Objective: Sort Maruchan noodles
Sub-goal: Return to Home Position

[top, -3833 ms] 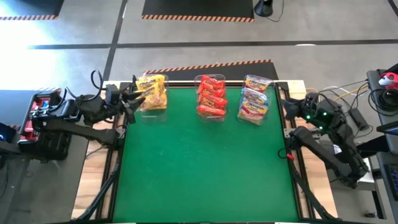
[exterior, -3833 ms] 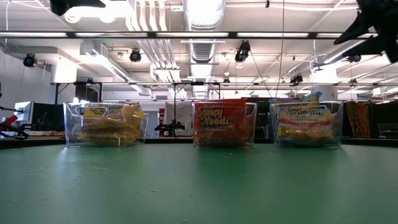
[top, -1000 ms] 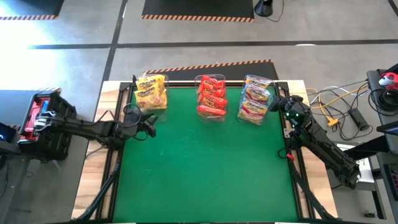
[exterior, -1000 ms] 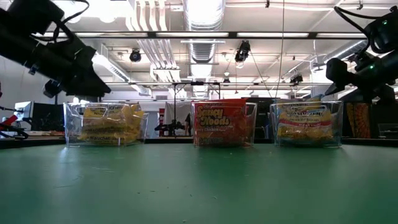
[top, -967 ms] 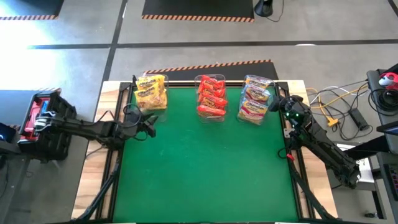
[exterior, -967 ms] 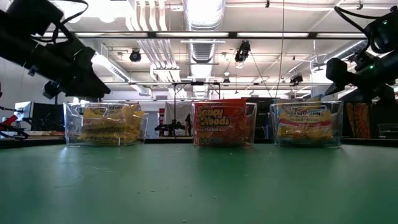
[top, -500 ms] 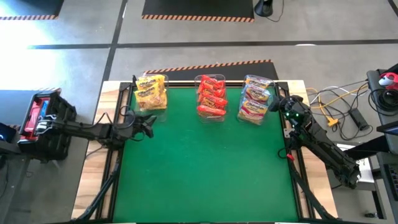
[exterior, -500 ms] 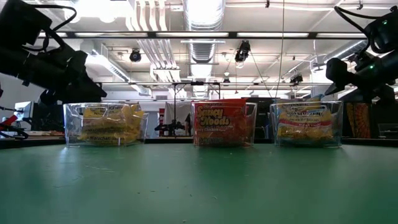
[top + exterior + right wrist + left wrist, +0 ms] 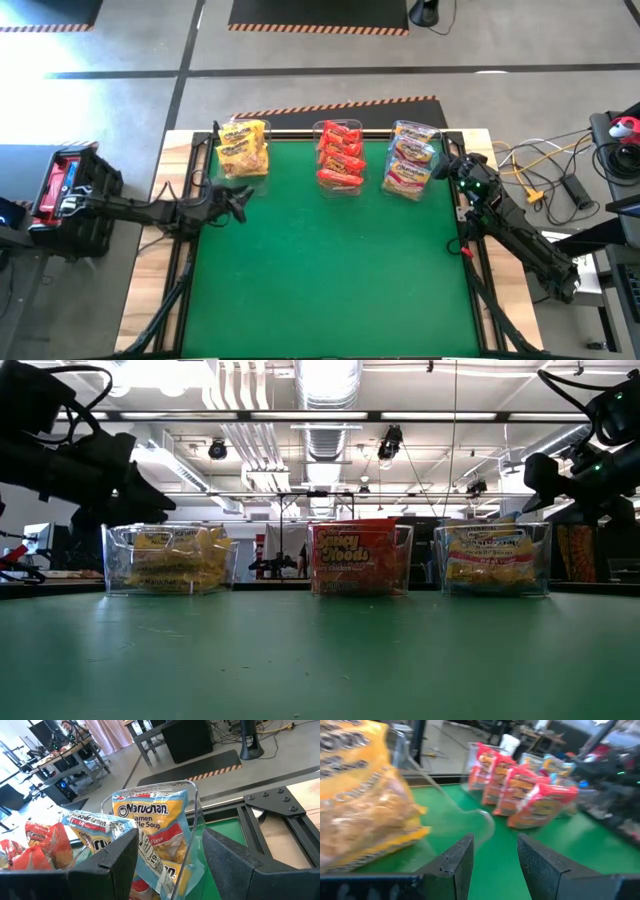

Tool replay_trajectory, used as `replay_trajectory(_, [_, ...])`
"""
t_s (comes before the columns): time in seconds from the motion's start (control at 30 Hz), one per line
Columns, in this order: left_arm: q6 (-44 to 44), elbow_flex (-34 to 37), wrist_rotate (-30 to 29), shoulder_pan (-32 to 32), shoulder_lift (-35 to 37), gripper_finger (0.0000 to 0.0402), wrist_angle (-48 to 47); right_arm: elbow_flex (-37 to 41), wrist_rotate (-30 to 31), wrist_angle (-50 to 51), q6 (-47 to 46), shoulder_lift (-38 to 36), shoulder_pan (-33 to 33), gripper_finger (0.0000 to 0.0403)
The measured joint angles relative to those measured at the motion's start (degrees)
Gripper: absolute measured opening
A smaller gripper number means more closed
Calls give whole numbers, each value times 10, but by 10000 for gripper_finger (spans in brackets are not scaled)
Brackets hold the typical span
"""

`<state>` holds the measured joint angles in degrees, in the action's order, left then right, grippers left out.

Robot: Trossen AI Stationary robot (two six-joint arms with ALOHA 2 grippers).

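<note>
Yellow noodle packets (image 9: pixel 244 150) in left clear bin (image 9: pixel 108 560), red packets (image 9: pixel 340 157) in middle bin (image 9: pixel 409 560), pale blue packets (image 9: pixel 408 160) reading "Maruchan Ramen Noodle Soup" in right bin (image 9: pixel 439 560), left gripper (image 9: pixel 238 203) near the yellow bin, fingers apart and empty, right gripper (image 9: pixel 450 168) beside the blue bin, likewise parted and empty

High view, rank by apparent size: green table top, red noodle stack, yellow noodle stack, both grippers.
1. Green table top
2. Red noodle stack
3. Yellow noodle stack, slightly shorter
4. Left gripper by the yellow stack, right gripper at the table's right edge: alike, smallest
</note>
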<state>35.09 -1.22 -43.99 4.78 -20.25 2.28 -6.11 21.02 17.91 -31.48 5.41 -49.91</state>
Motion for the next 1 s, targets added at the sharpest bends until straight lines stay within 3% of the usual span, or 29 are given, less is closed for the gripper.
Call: replay_trajectory(1.0, [-31, 1, 12, 0, -3, 134, 14, 0, 0, 0, 0, 0, 0, 208])
